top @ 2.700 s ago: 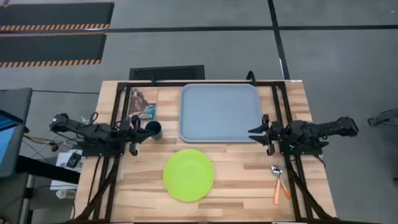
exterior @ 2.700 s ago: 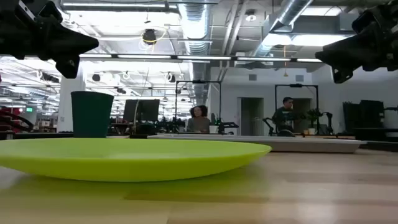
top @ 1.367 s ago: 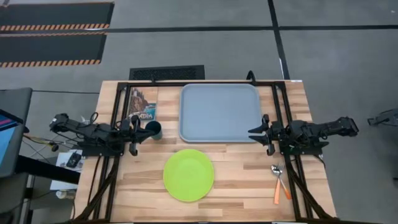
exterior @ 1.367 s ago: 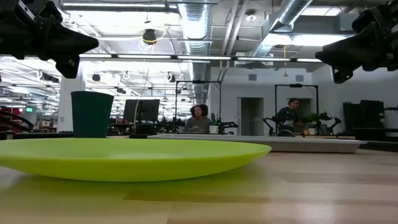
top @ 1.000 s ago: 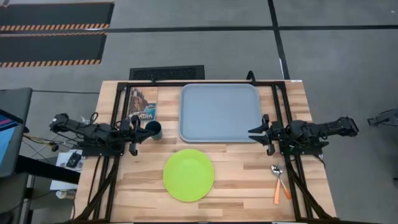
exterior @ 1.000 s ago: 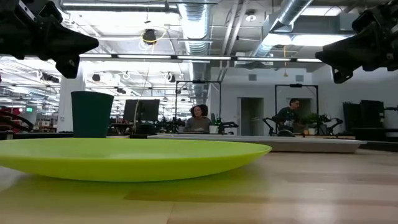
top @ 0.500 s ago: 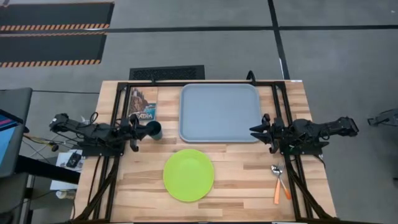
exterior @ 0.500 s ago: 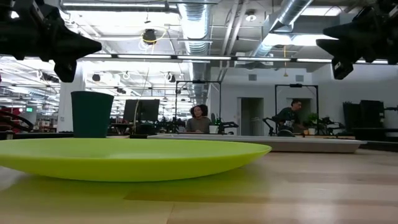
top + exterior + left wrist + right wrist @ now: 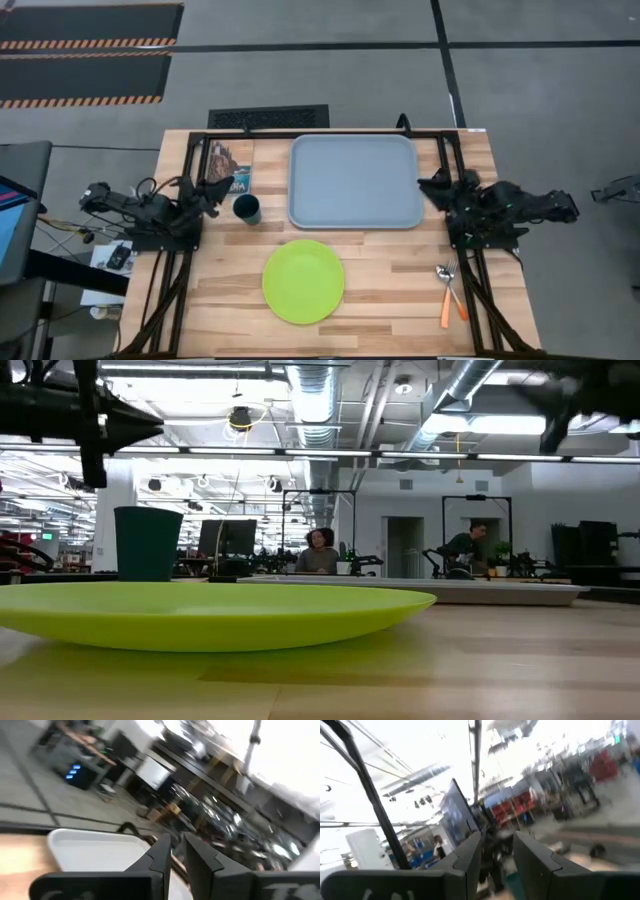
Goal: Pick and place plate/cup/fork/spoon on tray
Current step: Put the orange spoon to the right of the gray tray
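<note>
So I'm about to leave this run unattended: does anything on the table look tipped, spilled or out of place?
Nothing stands out. The cup stands upright left of the tray, the plate lies flat, and the fork and spoon lie together near the right edge. Both grippers, left and right, hold nothing.

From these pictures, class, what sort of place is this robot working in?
Probably an open robotics lab or workshop: exposed ceiling ducts, more metal rig frames behind, people seated at workstations, and hazard-striped floor mats.

The wooden table (image 9: 380, 270) bears the tray (image 9: 354, 181) between the 2 grippers, the cup (image 9: 247, 209) beside the left gripper (image 9: 222, 187), plus plate (image 9: 303, 281), fork (image 9: 458, 290), spoon (image 9: 445, 291) and a card (image 9: 229, 166).
</note>
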`<state>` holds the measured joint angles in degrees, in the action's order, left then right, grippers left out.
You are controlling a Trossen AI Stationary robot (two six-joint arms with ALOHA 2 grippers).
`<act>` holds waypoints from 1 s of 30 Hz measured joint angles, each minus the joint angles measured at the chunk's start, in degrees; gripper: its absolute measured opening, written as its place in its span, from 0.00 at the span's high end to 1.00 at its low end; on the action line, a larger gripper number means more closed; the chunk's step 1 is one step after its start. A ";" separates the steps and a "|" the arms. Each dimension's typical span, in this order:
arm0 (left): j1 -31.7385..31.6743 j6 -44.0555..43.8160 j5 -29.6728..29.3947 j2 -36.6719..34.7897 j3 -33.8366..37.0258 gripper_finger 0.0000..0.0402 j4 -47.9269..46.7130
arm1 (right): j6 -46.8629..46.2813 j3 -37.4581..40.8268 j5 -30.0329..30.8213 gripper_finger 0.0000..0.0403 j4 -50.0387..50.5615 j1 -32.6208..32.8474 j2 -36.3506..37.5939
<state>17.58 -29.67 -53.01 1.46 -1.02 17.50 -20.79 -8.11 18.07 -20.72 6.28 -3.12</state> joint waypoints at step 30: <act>-0.04 5.42 14.25 15.14 -32.85 0.43 -18.52 | -57.01 -64.68 -25.73 0.61 106.03 25.75 -64.78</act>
<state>17.54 -24.25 -38.76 16.60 -33.87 -1.02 -77.80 -72.79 -7.65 85.31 32.04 -67.90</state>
